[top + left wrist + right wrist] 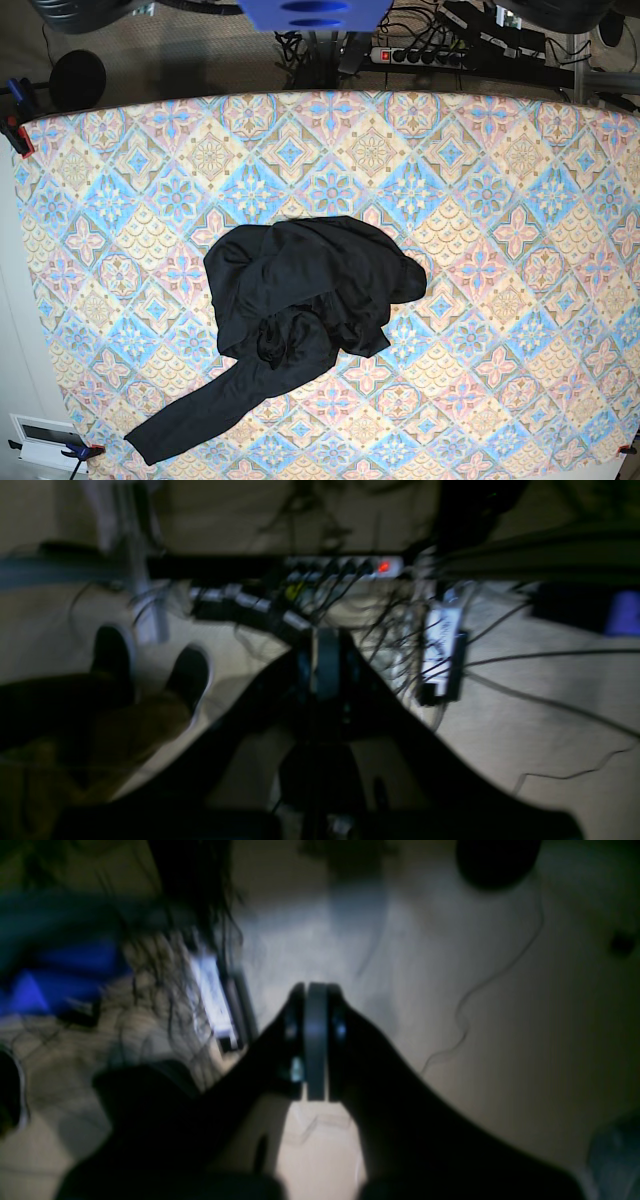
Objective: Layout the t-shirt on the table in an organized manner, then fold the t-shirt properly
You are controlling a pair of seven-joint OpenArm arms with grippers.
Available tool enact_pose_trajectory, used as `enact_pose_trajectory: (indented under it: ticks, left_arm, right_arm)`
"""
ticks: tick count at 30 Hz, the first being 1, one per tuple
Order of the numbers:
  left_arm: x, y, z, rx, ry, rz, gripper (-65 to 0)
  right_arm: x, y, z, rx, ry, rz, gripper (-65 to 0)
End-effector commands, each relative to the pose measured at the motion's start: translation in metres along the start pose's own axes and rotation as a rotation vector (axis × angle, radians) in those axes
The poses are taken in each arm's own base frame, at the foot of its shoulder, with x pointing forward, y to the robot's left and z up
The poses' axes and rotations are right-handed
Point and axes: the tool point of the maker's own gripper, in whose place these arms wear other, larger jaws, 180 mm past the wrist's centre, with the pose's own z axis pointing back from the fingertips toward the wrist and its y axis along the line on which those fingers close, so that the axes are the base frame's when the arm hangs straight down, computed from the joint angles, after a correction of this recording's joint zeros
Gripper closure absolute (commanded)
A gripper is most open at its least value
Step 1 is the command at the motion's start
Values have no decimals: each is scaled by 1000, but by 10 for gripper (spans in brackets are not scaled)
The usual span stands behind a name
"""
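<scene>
Where cables [430, 40] trail behind, patterned table [500, 200] under crumpled t-shirt [300, 290].

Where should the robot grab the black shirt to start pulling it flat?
Probably the long sleeve. It is the one part of the t-shirt that sticks out flat, reaching toward the table's near-left corner, while the rest is a crumpled heap. Coming straight down near the cuff end looks easiest, since only one thin layer seems to lie there. Both grippers are shut and off the table now.
</scene>
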Motion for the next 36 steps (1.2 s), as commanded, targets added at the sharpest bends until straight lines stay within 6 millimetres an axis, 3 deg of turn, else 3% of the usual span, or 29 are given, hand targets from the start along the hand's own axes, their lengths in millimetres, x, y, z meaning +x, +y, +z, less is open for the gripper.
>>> enact_pose_trajectory:
  ticks: [1,7,11,13,16,22,29,34,36]
  left_arm:
    - [17,5,7,-2,-51,-14,-5]
    - [99,20,32,37,-262,-14,-5]
    - [142,22,38,44,-328,-18,-22]
    - [161,18,35,39,-337,-19,-33]
    - [187,14,27,28,-354,-15,-42]
    - [240,5,11,19,-435,49,-43]
    - [310,-28,-5,-65,-459,48,-43]
    - [345,-50,-7,-118,-495,73,-68]
    - [356,-62,-10,-142,-497,80,-101]
  right_arm:
    - [16,-3,9,-2,-52,11,0]
    - [83,18,35,45,-155,44,0]
    - [89,21,36,54,-152,51,0]
    - [106,30,31,73,-201,45,0]
    - [133,54,22,143,-264,72,0]
    - [191,120,15,337,-408,183,0]
    - [259,166,8,413,-466,253,-5]
    - [312,184,8,431,-569,279,-82]
    - [319,184,3,424,-572,278,-113]
